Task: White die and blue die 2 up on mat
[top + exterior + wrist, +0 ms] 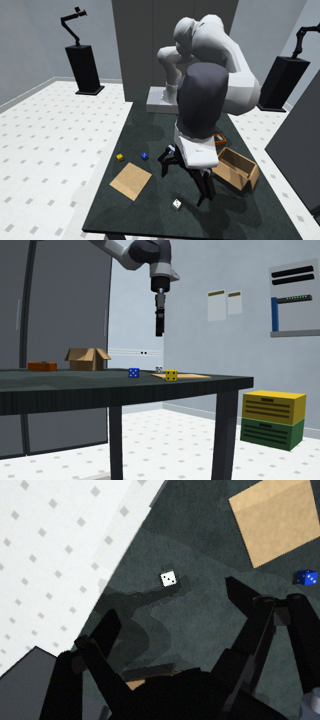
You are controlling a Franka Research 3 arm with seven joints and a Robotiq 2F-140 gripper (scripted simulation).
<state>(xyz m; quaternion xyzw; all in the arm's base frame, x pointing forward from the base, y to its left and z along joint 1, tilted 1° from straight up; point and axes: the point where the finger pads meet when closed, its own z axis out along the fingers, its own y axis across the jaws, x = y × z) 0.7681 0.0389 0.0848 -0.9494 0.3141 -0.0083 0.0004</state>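
Note:
The white die (177, 204) (158, 369) (168, 578) lies flat on the table, off the mat, with 3 on top. The blue die (144, 156) (133, 372) (307, 577) lies flat off the mat; its top seems to show 3. The yellow die (119, 157) (171, 375) sits flat off the mat, left of the blue one in the top view; its top seems to show 5. The tan mat (130, 180) (191, 376) (275, 525) bears no die. My gripper (181, 190) (159, 335) (170, 603) is open and empty, high above the table, pointing down near the white die.
An open cardboard box (231, 169) (82, 365) stands right of the gripper in the top view. An orange meter (219, 139) (41, 366) lies behind it. The table's front edge (155, 235) is beyond the white die.

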